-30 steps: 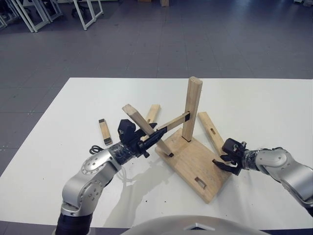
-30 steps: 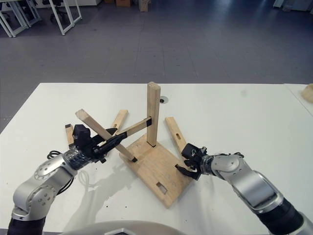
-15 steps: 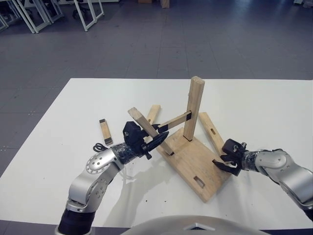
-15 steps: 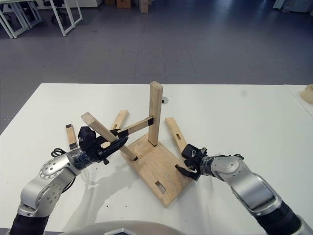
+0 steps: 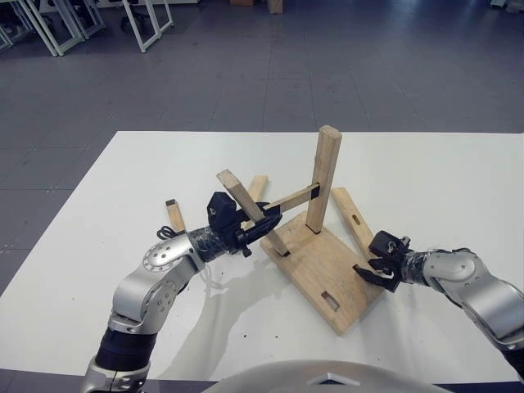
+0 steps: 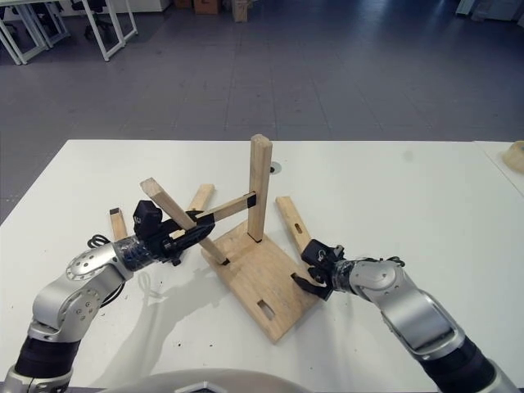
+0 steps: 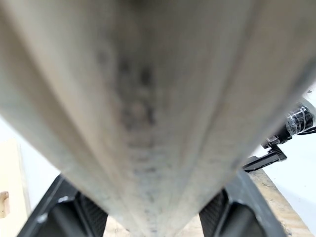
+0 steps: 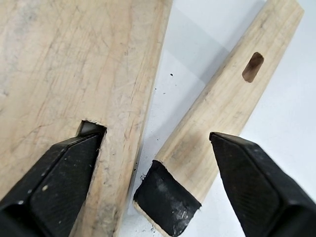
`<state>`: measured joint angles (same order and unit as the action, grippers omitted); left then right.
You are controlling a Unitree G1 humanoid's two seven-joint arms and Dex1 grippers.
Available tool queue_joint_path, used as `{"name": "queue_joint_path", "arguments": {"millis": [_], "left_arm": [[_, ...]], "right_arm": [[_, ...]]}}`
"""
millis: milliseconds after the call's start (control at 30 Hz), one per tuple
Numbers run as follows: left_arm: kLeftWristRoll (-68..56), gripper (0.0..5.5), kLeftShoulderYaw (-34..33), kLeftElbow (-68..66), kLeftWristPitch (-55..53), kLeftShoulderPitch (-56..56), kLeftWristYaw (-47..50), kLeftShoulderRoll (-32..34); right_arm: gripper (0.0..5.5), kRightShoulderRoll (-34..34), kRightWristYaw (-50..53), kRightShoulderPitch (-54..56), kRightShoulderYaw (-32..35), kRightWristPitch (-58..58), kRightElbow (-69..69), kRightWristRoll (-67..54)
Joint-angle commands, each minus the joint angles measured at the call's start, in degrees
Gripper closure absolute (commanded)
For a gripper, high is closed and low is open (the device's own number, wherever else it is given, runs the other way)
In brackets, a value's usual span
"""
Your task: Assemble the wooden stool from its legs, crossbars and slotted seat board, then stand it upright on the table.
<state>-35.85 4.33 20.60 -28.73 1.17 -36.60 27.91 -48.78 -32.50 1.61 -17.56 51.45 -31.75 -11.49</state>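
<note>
The slotted seat board (image 5: pixel 323 270) lies flat on the white table (image 5: pixel 98 246). One leg (image 5: pixel 322 180) stands upright in it. A crossbar (image 5: pixel 288 201) runs from that leg to a tilted leg (image 5: pixel 246 206), whose lower end rests at the board's left edge. My left gripper (image 5: pixel 254 232) is shut on the tilted leg (image 7: pixel 148 98). My right gripper (image 5: pixel 372 268) is open at the board's right edge. One of its fingers (image 8: pixel 49 182) lies by a slot in the board (image 8: pixel 59 74), the other over a loose leg (image 8: pixel 217 123).
The loose leg (image 5: pixel 354 219) lies on the table just right of the board. Another leg (image 5: pixel 257 188) lies behind the tilted one. A short crossbar (image 5: pixel 173 219) lies to the left. Bare table stretches to the far right and near left.
My left gripper has carried the tilted leg a little down and to the right, and the leg now stands steeper against the board. The right gripper has hardly moved.
</note>
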Motion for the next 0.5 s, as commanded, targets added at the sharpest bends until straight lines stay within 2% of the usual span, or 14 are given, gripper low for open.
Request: {"name": "queue_joint_path", "arguments": {"millis": [33, 367, 500], "left_arm": [[4.53, 3.45, 3.08, -4.22, -3.72, -0.33, 0.08, 2.06], [2.94, 3.45, 1.28, -10.53, -5.23, 1.00, 0.94, 0.29], [6.49, 3.45, 5.13, -10.08, -5.20, 2.94, -0.41, 2.73]], "right_arm": [[1.46, 1.43, -0.30, 0.93, -1.78, 0.84, 0.99, 1.01], [1.46, 3.03, -0.78, 2.73, -1.83, 1.29, 2.16, 2.20], [1.46, 3.32, -1.27, 2.92, -2.06, 1.09, 2.08, 2.95]]}}
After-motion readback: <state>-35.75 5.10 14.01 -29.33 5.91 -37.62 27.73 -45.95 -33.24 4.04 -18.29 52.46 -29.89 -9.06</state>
